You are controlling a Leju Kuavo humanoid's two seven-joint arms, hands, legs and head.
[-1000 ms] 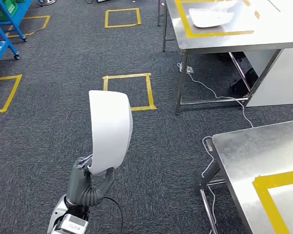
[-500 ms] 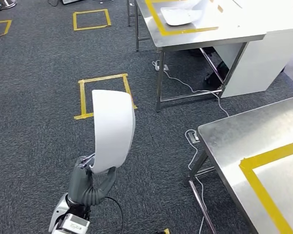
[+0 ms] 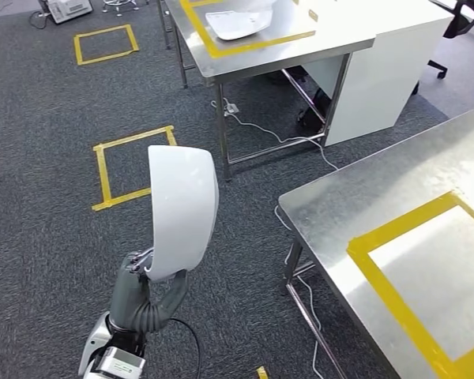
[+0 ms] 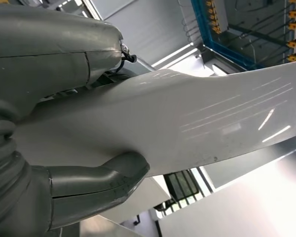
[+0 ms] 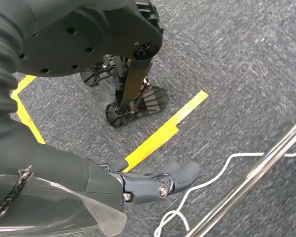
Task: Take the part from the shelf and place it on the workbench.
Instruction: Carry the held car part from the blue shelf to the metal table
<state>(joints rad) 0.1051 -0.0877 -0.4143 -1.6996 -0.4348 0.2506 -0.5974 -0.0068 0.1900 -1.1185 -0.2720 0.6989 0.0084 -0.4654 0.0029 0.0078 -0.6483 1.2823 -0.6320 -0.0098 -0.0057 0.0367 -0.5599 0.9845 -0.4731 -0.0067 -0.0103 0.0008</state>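
Left robot hand [image 3: 144,296] grips white curved part [image 3: 182,209] upright; right robot hand [image 5: 154,180] empty, fingers extended.

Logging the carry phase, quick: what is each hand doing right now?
Left hand: holding the white curved part by its lower edge.
Right hand: open, holding nothing, fingers extended above the carpet.
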